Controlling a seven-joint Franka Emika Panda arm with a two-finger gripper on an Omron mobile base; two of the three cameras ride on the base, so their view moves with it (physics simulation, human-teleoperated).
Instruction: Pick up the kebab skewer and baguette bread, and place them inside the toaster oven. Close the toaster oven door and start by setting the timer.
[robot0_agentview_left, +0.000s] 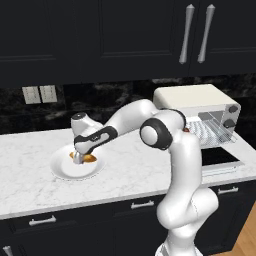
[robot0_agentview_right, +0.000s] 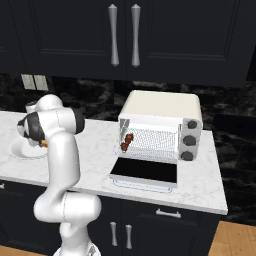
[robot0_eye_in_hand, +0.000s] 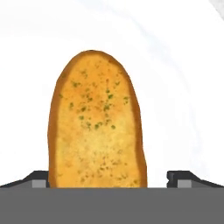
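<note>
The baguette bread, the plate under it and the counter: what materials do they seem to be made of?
The baguette bread looks like toasted bread: matte golden crust, darker brown rim, green herb flecks. The plate seems to be glazed white ceramic, smooth with a plain rim, though plastic is possible. The counter looks like polished marble or an imitation: white with grey veins.

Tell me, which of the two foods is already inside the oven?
The kebab skewer, dark red chunks lying on the wire rack of the open toaster oven. The golden baguette lies on the white plate, between the robot's open fingers.
</note>
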